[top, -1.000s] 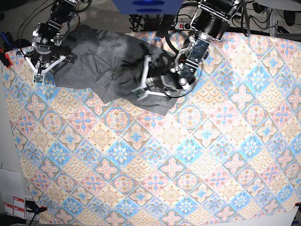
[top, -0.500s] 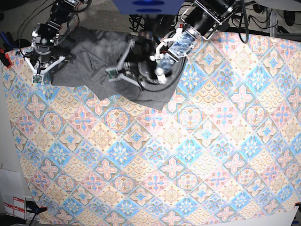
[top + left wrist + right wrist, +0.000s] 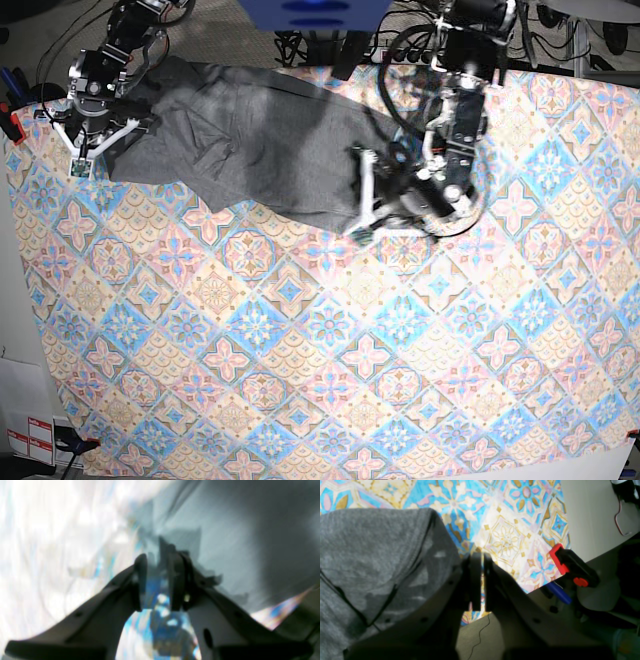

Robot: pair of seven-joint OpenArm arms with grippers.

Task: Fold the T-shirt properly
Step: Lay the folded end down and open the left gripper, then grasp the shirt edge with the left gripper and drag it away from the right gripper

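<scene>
The grey T-shirt (image 3: 250, 140) lies spread at the table's far left, with creases near its middle. My left gripper (image 3: 362, 195) hovers at its right lower edge. The left wrist view is blurred: the left gripper (image 3: 156, 560) has a narrow gap between its fingers, through which blue pattern shows, and grey T-shirt (image 3: 225, 530) beyond the tips. My right gripper (image 3: 82, 160) sits at the shirt's left edge. In the right wrist view the right gripper (image 3: 479, 557) is shut, the T-shirt (image 3: 370, 555) lying beside its left finger and nothing visible between the pads.
The pastel tile-patterned tablecloth (image 3: 350, 350) covers the whole table. A red-and-black clamp (image 3: 560, 557) grips the cloth's edge near my right gripper, with bare table edge and cables beyond it. Cables and equipment crowd the far edge behind both arms.
My left arm swung from over the shirt's middle back to its right edge, and its fingers parted. The bunched fold it carried now lies flatter. The right arm stayed still.
</scene>
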